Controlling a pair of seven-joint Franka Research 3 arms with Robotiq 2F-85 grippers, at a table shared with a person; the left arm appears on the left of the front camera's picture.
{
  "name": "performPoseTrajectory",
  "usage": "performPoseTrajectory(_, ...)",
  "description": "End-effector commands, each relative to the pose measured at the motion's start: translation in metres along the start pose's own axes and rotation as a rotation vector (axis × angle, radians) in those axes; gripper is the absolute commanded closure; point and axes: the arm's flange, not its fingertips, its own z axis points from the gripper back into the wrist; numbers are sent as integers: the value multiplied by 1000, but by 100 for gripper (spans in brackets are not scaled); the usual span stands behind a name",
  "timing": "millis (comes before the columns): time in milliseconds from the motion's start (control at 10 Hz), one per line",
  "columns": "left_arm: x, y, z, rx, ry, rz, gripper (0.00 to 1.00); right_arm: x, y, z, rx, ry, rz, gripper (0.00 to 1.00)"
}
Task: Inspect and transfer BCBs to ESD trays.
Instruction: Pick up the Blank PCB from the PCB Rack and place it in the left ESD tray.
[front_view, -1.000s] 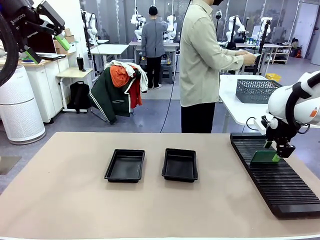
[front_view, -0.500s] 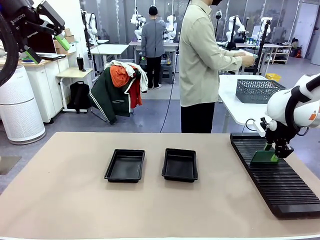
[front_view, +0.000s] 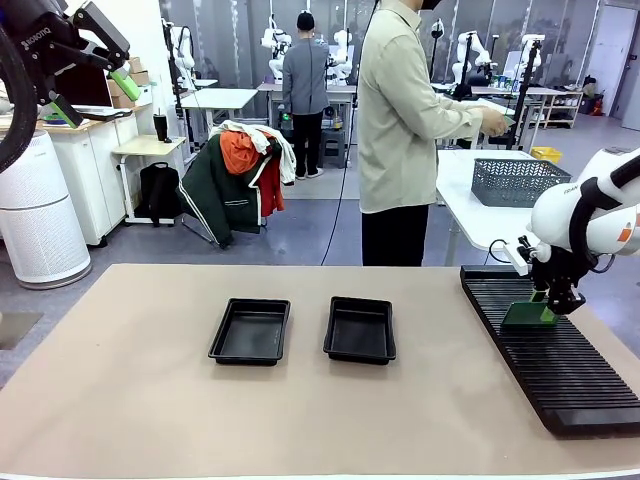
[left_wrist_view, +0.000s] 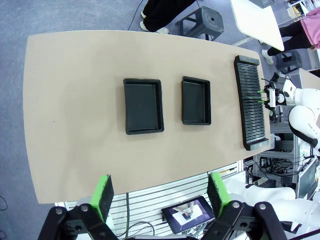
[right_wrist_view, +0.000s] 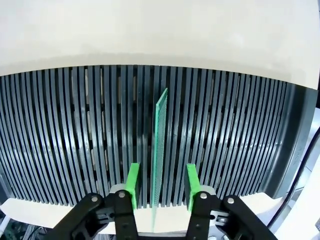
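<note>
BCB stands upright in right-hand rack. Right gripper has its pads flanking it without contact; left gripper jaws stand wide

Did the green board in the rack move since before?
No. The BCB stands on edge in the same slot of the black slotted rack, no nearer either end.
</note>
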Motion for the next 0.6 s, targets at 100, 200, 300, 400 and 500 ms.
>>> performPoseTrajectory(100, 1, 1, 1, 12, 12, -2, 0, 4, 1, 0, -20, 33, -16, 59)
performPoseTrajectory(200, 1, 1, 1, 12, 12, -2, 0, 4, 0, 0, -17, 33, -19, 70)
performPoseTrajectory(300, 1, 1, 1, 12, 12, -2, 0, 4, 0, 0, -16, 30, -19, 65)
performPoseTrajectory(400, 1, 1, 1, 12, 12, -2, 0, 4, 0, -1, -16, 28, -17, 77)
performPoseTrajectory(500, 1, 1, 1, 12, 12, -2, 0, 4, -1, -1, -14, 28, -18, 71)
